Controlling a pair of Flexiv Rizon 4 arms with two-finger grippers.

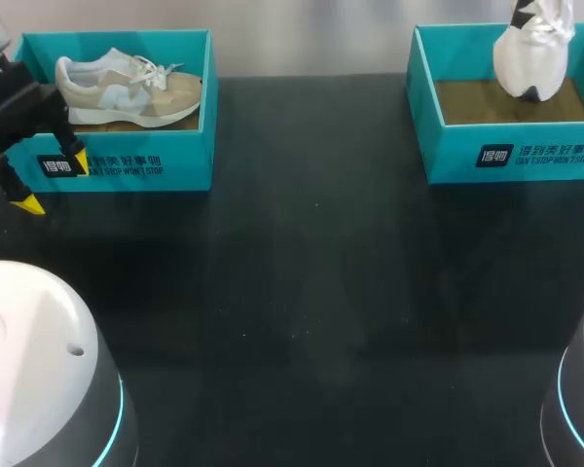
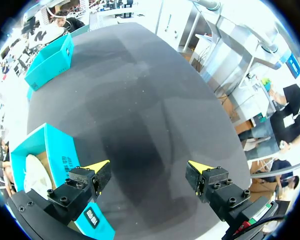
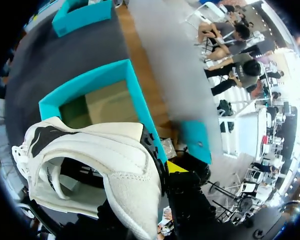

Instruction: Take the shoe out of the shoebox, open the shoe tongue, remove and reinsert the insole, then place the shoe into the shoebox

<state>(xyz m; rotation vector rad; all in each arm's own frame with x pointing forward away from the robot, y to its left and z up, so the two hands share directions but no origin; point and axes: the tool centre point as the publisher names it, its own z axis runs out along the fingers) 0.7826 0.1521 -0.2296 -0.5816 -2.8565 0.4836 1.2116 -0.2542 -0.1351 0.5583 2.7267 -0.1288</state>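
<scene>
My right hand (image 3: 162,175) is clamped on the white shoe (image 1: 532,53), holding it heel up and toe down over the right shoebox (image 1: 511,156) at the far right of the tabletop (image 1: 302,292). The shoe's long axis runs close to vertical. One yellow tip shows beside the shoe in the right wrist view and the other is hidden behind it. I cannot tell whether the toe touches the box floor or hangs just above it. My left hand (image 1: 54,185) stands with its fingers spread and nothing between them. It is at the near left corner of the left shoebox (image 1: 146,161), where a beige shoe (image 1: 127,89) lies on its sole with its length running left to right and its toe to the right. The two hands are well apart across bare tabletop. I judge the lift-out is nearly done. The next move turns on carrying the white shoe clear of the box's near wall, toward the near middle, where the left hand could meet it at the tongue.
</scene>
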